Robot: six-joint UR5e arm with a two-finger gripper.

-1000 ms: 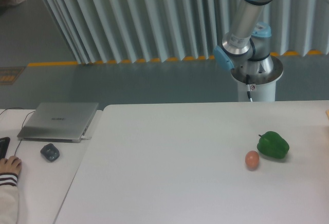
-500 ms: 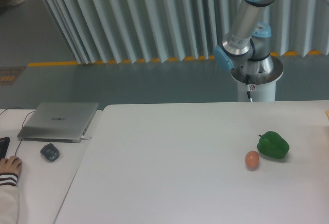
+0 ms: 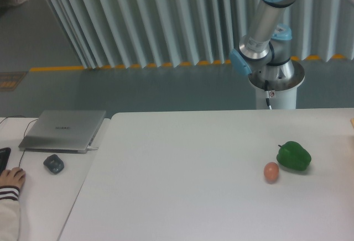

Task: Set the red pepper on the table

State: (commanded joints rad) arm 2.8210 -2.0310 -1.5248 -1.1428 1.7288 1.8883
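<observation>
Only the arm's base and lower links (image 3: pixel 269 42) show behind the worktop (image 3: pixel 193 197); the hand is out of shot up top, so can't tell if it's grasping anything. No red pepper visible anywhere, maybe it's up there with it. On the worktop: a green pepper (image 3: pixel 293 156) with an egg (image 3: pixel 271 172) just beside it.

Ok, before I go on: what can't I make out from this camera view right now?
- Gripper: out of view; the arm runs off the top edge, so open or shut is unknown.
- Red pepper: nowhere in view; only the green pepper and egg lie on the table.
- Orange object at the table's right edge: cut off, unidentifiable.
- Person's hand by the mouse: cut by the left edge.
</observation>
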